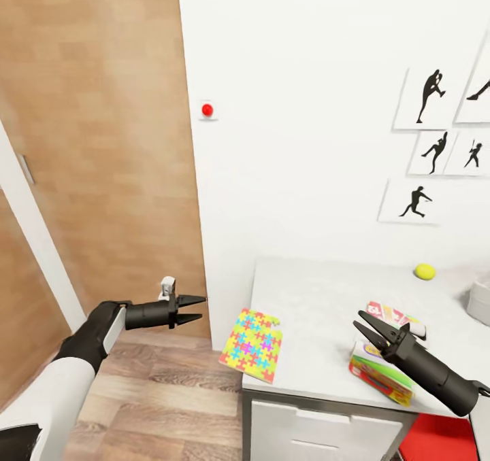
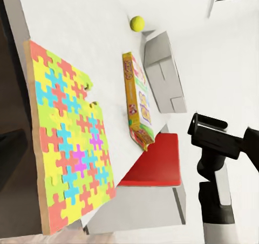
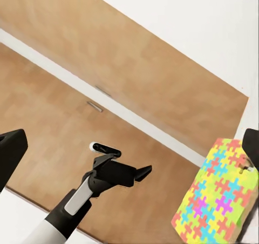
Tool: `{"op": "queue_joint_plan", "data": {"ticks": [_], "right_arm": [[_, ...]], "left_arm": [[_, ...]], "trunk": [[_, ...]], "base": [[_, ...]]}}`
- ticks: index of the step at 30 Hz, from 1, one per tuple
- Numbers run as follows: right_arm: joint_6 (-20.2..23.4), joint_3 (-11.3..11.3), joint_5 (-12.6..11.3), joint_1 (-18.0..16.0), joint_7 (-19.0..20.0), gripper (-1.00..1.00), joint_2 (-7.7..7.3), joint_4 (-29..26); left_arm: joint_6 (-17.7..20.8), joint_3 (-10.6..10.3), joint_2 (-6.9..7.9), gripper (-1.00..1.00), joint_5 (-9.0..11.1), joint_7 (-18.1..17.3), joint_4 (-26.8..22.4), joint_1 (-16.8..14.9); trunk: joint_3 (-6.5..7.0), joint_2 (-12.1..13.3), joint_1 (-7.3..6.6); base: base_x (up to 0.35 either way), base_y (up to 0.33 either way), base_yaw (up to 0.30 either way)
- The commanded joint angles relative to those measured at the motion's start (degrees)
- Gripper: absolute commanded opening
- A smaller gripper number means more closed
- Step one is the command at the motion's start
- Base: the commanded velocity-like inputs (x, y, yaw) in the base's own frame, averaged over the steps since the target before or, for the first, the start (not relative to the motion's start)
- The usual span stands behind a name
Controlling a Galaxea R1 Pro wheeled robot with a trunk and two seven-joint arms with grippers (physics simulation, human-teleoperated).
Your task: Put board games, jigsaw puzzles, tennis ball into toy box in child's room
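Table (image 1: 320, 298) against white wall (image 1: 299, 141)

The toy box (image 1: 480, 302) is cut off by the head view's right edge, with just one end seen. The board game (image 1: 381, 372) is partly covered by the right gripper (image 1: 364, 330). The print on its lid is too blurred to be read
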Motion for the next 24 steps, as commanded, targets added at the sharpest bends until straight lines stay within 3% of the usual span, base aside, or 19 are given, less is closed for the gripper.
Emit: {"op": "queue_joint_plan", "data": {"ticks": [1,9,20,24], "right_arm": [[0.2,0.0,0.2,-0.1,0.3,1.0,0.03,0.0],[0.2,0.0,0.2,-0.1,0.3,1.0,0.13,0.0],[0.2,0.0,0.2,-0.1,0.3,1.0,0.07,0.0],[0.2,0.0,0.2,-0.1,0.4,1.0,0.06,0.0]], "left_arm": [[0.4,0.0,0.04,1.0,0.1,-0.2,0.0,0.0],[0.4,0.0,0.16,1.0,0.1,-0.2,0.0,0.0],[0.3,0.0,0.28,1.0,0.1,-0.2,0.0,0.0],[0.3,0.0,0.64,1.0,0.1,-0.2,0.0,0.0]], "trunk": [[-0.06,0.0,0.0],[0.05,0.0,0.0],[0.32,0.0,0.0],[0.38,0.0,0.0]], "base": [[0.0,0.0,-0.274],[-0.004,0.0,-0.276],[-0.113,0.0,-0.274],[-0.013,0.022,-0.132]]}}
